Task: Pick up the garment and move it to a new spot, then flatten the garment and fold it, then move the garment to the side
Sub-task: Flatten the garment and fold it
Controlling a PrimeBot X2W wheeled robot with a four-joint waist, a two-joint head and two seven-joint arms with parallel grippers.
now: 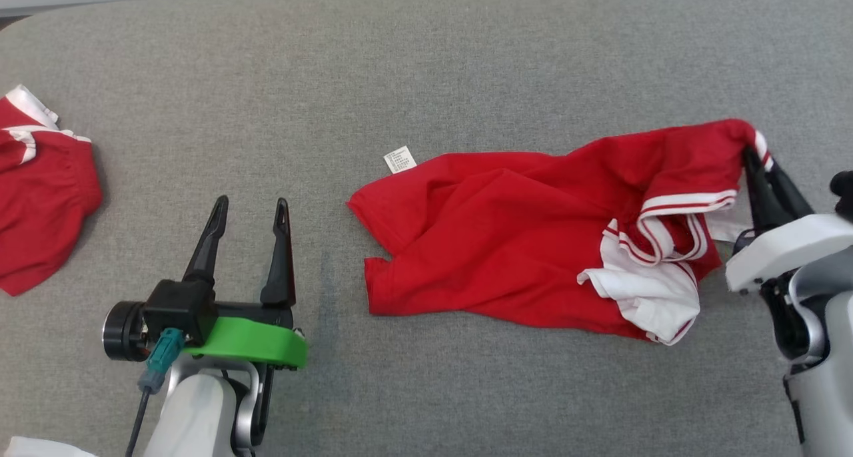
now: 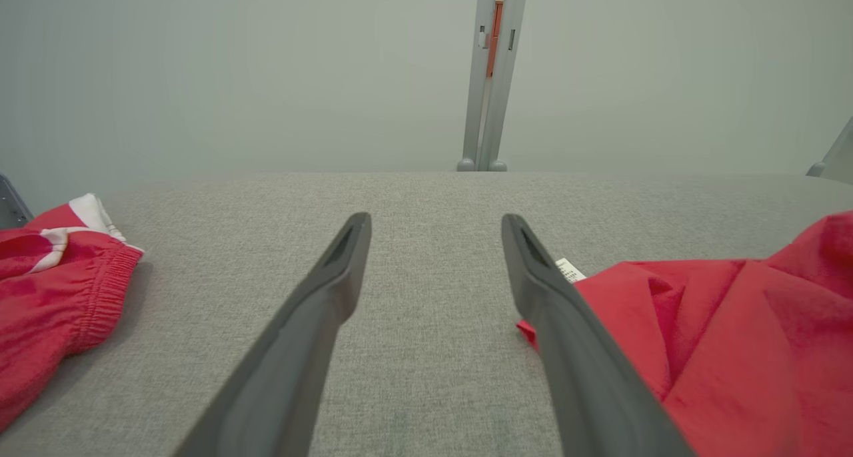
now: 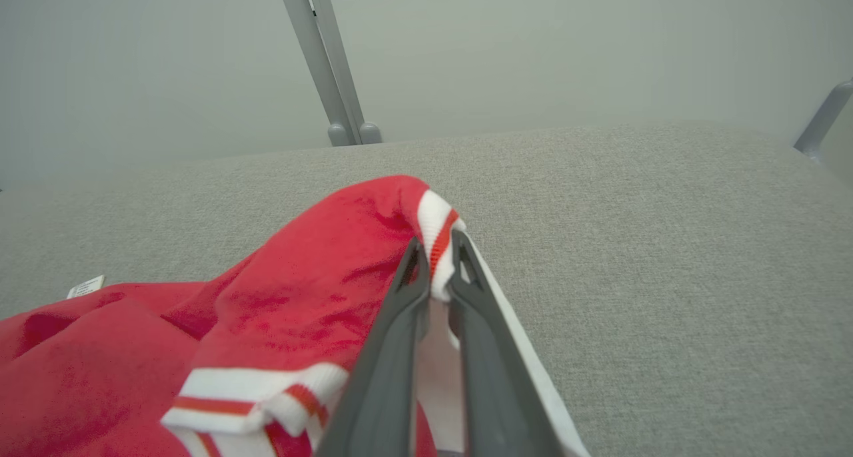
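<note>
Head view, looking down on a grey fabric-covered desk point(image 1: 333, 77). Nearest, at lower left, the left claw point(image 1: 252, 204) hovers with its two dark fingers spread wide and nothing between them. At lower right, the right claw point(image 1: 754, 158) is pressed together, pinching a red-and-white striped ribbed edge of the garment point(image 1: 506, 230). That edge may be a sleeve cuff or the collar; the bunched cloth makes it hard to tell which.

The garment, a red shirt with white trim, lies crumpled on the desk's middle-right. Its gripped end is raised a little and the rest trails towards the centre. Well apart, at the desk's left edge, sits a second red garment point(image 1: 40, 204) with white stripes. Farther back, a small white label point(image 1: 400, 159) pokes out at the shirt's far left corner.

The step in hand looks to be the pick-up. To do it well, the right claw should rise until the trailing cloth hangs free. It should then carry the cloth slowly to open desk, clear of the second red garment, so the thin pinch does not slip.
</note>
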